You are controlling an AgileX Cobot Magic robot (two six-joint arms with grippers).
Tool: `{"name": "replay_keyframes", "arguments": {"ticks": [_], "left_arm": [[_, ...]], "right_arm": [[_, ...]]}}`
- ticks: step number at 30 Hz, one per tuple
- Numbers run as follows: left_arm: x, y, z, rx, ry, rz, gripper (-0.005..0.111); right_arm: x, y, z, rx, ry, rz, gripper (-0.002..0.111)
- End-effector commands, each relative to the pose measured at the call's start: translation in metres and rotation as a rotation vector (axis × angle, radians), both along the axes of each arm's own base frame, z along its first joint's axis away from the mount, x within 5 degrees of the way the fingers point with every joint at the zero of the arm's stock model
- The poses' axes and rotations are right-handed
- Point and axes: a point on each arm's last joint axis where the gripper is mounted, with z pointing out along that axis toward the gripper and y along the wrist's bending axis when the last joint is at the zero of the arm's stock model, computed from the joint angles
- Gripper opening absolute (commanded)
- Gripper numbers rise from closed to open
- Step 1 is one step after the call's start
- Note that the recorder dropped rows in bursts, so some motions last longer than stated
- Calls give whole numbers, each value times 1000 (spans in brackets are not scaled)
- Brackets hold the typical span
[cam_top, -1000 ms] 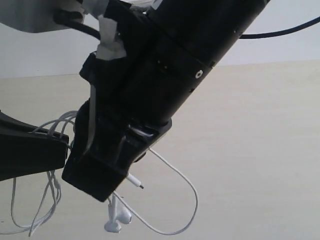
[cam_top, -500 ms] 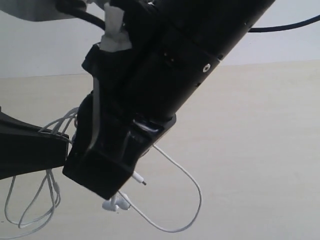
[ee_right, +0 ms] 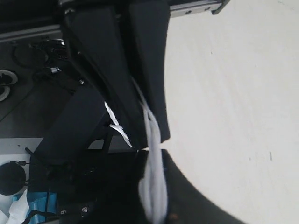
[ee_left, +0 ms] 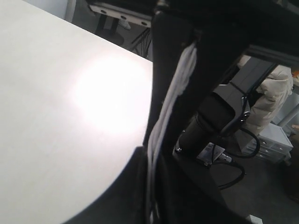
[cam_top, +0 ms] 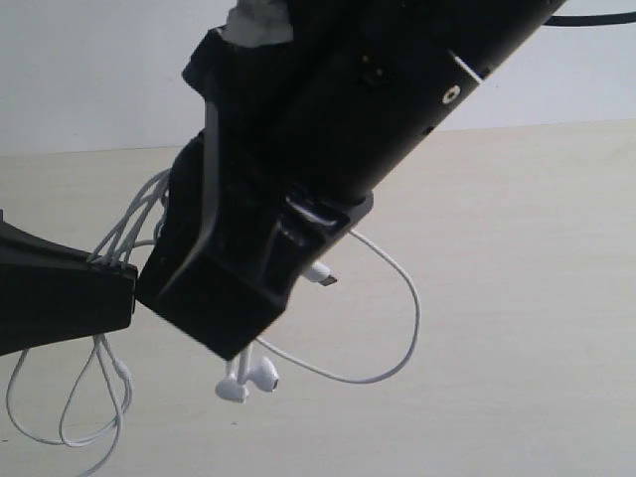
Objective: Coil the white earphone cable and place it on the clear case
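Both arms are working close together above the pale worktop (cam_top: 537,248), and the white earphone cable (ee_right: 152,186) is hanging between them rather than lying on anything. The left claw (cam_top: 117,283) is pinching several strands where they fan into its tip. The right claw (ee_right: 148,133) is keeping its fingers closed on the same bundle, with white wire running out from between them. As far as I can judge, both are clamped on the cable.

What is worrying me is how much is dangling loose. The earbuds (cam_top: 248,380) are swinging free under the right arm, the plug (cam_top: 323,277) is sticking out beside it, and uneven loops are drooping on both sides. If either claw is easing its pinch, the thin slick strands are likely going to slide and the coil will fall open. If the arms are drawing apart, the short stretch between them is going to take all the strain. A hanging loop could also snag on the bulky right arm.

I am not seeing the clear case in any view, so I cannot tell how near it is. A springy bundle set on smooth plastic may uncoil or slip off.
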Motion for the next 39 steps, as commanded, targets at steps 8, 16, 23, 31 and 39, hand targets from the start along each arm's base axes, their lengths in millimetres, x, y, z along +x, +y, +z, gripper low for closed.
{"name": "replay_keyframes", "arguments": {"ticks": [8, 16, 23, 31, 39], "left_arm": [[0, 0, -1, 5, -3, 3, 7], [0, 0, -1, 4, -1, 4, 7], [0, 0, -1, 3, 2, 0, 31], [-1, 0, -1, 1, 4, -2, 62], [-5, 0, 3, 0, -20, 0, 62]], "right_arm": [[1, 2, 10, 70, -16, -53, 0], [2, 5, 12, 106, -15, -71, 0], [2, 5, 12, 106, -15, -71, 0], [3, 4, 11, 93, -25, -75, 0], [18, 5, -2, 9, -66, -179, 0]]}}
